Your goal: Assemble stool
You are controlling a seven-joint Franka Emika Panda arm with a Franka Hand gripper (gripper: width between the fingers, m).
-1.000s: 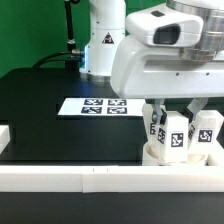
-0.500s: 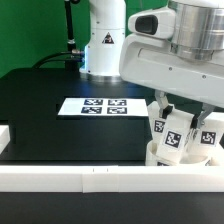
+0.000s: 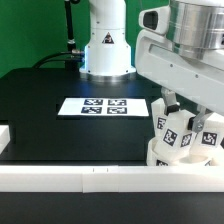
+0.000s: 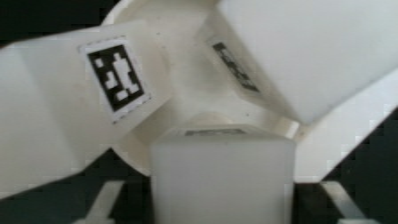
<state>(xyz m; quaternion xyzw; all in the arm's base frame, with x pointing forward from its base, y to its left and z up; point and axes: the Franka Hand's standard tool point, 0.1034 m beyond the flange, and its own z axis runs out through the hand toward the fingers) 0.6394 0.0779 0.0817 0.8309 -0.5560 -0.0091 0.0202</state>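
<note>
Only tags (image 3: pixel 185 139) on stool legs (image 3: pixel 172 134) — no readable text; gripper (image 3: pixel 183 112) closed on a leg.

Stool (image 3: pixel 185 140) at exterior view's right, behind border bar (image 3: pixel 90 178); marker board (image 3: pixel 103 106) farther back, leftward.
</note>
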